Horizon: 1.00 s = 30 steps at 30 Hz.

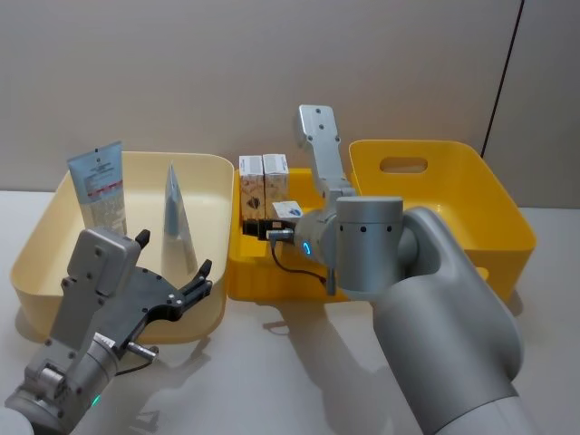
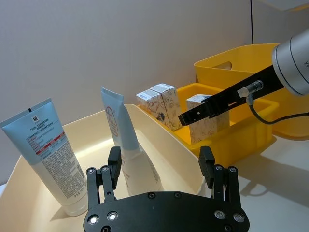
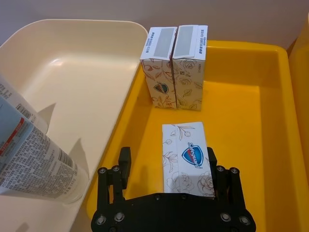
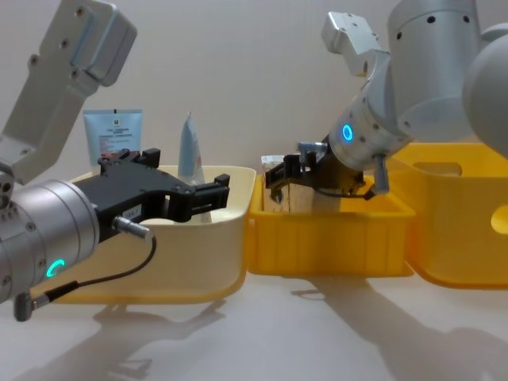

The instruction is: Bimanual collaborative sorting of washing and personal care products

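Two light-blue tubes [image 1: 101, 186] [image 1: 177, 222] stand in the cream bin [image 1: 36, 236]. My left gripper [image 1: 174, 256] hovers open over that bin's front right corner, near the narrower tube [image 2: 120, 130], holding nothing. Two cream cartons [image 3: 158, 67] [image 3: 189, 67] stand upright at the back of the small yellow tray [image 3: 251, 111]. A third carton [image 3: 186, 159] sits nearer in the tray. My right gripper [image 3: 168, 162] is lowered around it, open: a gap shows beside one finger, and the other finger [image 3: 212, 159] is close against the carton.
A large yellow bin [image 1: 489, 199] with a handle cutout stands right of the tray. The three containers sit side by side on a pale tabletop [image 1: 272, 362], with a wall behind them.
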{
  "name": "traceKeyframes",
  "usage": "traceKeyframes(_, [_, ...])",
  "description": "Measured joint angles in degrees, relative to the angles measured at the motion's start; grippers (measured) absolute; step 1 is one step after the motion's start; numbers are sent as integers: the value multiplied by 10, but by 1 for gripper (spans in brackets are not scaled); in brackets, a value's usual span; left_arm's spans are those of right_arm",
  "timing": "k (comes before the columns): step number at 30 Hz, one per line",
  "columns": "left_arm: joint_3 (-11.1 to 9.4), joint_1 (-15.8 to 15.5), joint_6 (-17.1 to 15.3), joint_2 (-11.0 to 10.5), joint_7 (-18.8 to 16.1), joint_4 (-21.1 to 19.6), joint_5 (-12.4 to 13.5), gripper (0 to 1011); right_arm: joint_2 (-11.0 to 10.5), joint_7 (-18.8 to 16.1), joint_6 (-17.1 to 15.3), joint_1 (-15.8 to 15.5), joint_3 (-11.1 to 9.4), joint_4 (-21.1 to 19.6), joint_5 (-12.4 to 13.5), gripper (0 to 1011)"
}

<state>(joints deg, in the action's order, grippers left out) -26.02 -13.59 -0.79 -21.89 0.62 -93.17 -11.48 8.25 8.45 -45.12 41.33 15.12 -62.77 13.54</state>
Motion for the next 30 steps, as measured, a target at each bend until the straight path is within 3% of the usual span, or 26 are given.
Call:
traceKeyframes(5, [0, 0, 0, 0, 0, 0, 0, 1000, 1, 0, 4, 1, -1, 4, -1, 834])
traceKeyframes(9, [0, 0, 0, 0, 0, 0, 0, 1000, 2, 0, 7, 2, -1, 7, -1, 673])
traceKeyframes(17, [0, 0, 0, 0, 0, 0, 0, 1000, 3, 0, 9, 3, -1, 10, -2, 461])
traceKeyframes(30, [0, 0, 0, 0, 0, 0, 0, 1000, 3, 0, 12, 3, -2, 12, -3, 399])
